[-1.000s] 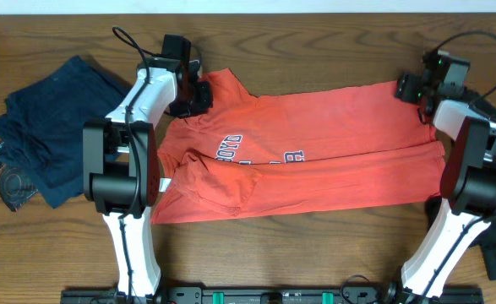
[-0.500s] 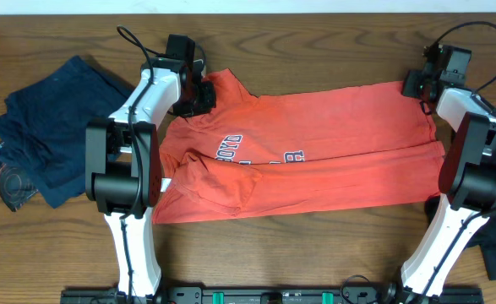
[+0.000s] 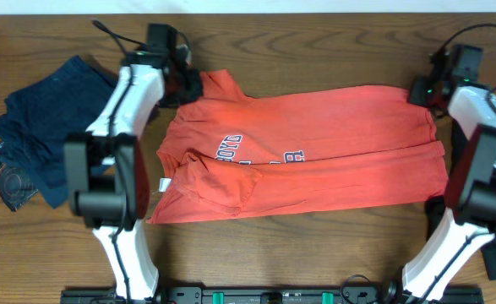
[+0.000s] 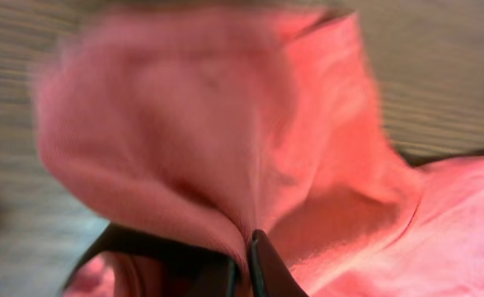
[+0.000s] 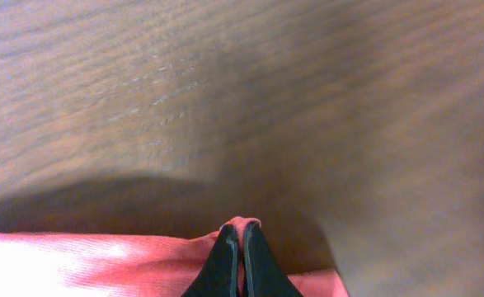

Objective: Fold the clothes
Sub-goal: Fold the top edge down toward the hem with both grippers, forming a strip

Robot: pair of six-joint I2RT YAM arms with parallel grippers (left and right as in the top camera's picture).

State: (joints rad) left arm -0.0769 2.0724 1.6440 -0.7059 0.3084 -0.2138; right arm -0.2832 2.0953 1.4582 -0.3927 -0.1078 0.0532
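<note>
Overhead view showed the whole red T-shirt (image 3: 315,160) lying mid-table on the wood table (image 3: 315,253), between the two arms. It was spread wide but rumpled, w/ a long crease across the middle and a bunched fold at its near-left part. White lettering (image 3: 260,152) crossed the fabric; too small to read. A small white tag (image 3: 165,186) stuck out at the shirt's left edge. Left gripper (image 3: 188,84) sat on the shirt's far-left corner, right gripper (image 3: 418,91) on the far-right corner. A pile of navy clothes (image 3: 49,127), soft and crumpled, lay well apart to the left.

Only the wrist views showed the grips. Left wrist cam: black fingers (image 4: 262,268) pressed together, a thick hump of red knit pinched between them and ballooning above; pic blurred, so weave unclear. Right wrist cam: slim dark fingers (image 5: 225,256) closed to a point, w/ just a small nub of red cloth caught at the tips. A thin red hem ran off to the left along the bottom, and the rest of the frame was brown wood grain, matte, w/ a soft shadow.
</note>
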